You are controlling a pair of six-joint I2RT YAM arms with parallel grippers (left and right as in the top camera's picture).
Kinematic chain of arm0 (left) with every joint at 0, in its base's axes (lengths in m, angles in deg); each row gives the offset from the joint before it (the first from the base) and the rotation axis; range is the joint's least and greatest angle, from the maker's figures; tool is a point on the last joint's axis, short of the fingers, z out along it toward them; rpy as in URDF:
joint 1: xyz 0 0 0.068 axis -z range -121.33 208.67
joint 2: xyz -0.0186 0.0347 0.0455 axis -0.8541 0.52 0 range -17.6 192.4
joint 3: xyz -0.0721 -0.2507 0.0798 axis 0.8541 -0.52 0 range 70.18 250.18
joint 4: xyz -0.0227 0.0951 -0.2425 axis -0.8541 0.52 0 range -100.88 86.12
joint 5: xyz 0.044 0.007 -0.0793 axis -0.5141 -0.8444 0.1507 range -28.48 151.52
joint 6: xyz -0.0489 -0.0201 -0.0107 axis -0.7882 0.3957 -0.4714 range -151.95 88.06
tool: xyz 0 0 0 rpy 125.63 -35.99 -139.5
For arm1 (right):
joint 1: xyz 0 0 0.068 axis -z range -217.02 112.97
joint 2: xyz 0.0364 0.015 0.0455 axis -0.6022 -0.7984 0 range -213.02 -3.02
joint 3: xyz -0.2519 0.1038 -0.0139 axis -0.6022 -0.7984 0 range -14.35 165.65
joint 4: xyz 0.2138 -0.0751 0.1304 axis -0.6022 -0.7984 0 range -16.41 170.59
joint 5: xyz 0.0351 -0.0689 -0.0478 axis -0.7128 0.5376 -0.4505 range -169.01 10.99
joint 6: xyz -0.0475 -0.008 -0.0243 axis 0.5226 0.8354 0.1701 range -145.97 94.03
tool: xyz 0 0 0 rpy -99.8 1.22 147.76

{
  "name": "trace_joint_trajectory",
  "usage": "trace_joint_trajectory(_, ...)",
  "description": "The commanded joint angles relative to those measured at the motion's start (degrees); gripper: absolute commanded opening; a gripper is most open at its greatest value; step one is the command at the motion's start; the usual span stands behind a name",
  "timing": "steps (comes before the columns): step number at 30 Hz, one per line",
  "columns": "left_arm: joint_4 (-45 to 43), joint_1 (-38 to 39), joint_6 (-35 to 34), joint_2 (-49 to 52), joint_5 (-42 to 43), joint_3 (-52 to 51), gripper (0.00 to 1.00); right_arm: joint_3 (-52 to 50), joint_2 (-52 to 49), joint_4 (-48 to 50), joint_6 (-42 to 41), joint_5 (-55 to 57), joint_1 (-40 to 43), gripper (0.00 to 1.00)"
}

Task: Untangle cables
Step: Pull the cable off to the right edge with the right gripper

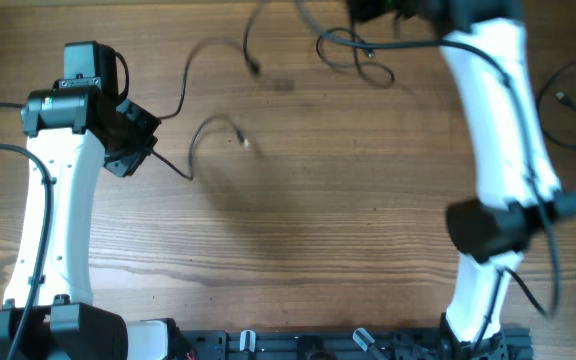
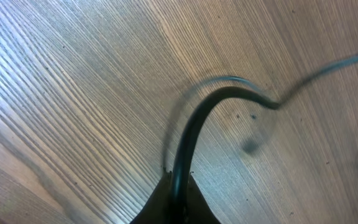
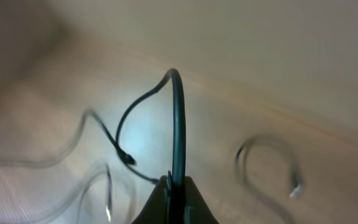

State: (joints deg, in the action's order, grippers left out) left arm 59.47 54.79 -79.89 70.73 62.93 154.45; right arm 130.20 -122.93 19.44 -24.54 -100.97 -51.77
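Overhead view of a wooden worktop (image 1: 348,240) with two white robot arms and thin black cables (image 1: 213,122) scattered across its far half. The left arm (image 1: 53,200) stands at the left. The left jaws are pressed together on one cable (image 2: 188,130), which arches up out of them and trails away to the right. Near it, loose strands with small plug ends hang above the wood without crossing. The right arm (image 1: 498,120) reaches to the far edge. The right jaws are pinching a cable (image 3: 178,112), which rises in a tall hoop and drops to a small plug (image 3: 128,159). Just beside those jaws in the overhead view, a few loops (image 1: 353,52) overlap one another. One more cord (image 1: 568,100) lies well apart at the far right. Whether both arms hold the same cable cannot be told.

Judged from this, the separating step is under way, with one cord lying free. The next move likely calls for drawing the held cable gently away from the overlapping loops, lifting it so they slip off rather than tighten
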Motion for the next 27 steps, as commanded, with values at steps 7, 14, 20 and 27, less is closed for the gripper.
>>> trace_joint_trajectory(7,-1.75,-0.09,-0.5,0.61,-0.63,-5.73,0.04,1.7,14.8,7.34,-12.09,3.21,9.86,0.04)
trace_joint_trajectory(14,-2.23,-0.09,-0.5,0.61,-0.61,-6.01,0.04,1.7,20.24,6.12,-15.15,11.78,18.01,0.04)
trace_joint_trajectory(20,-2.71,-0.09,-0.5,0.61,-0.59,-6.01,0.04,1.22,20.9,6.56,-14.88,19.02,31.54,0.04)
trace_joint_trajectory(27,-3.06,-0.09,-0.5,0.61,-0.59,-6.01,0.04,1.2,7.06,9.31,-14.99,18.29,44.0,0.04)
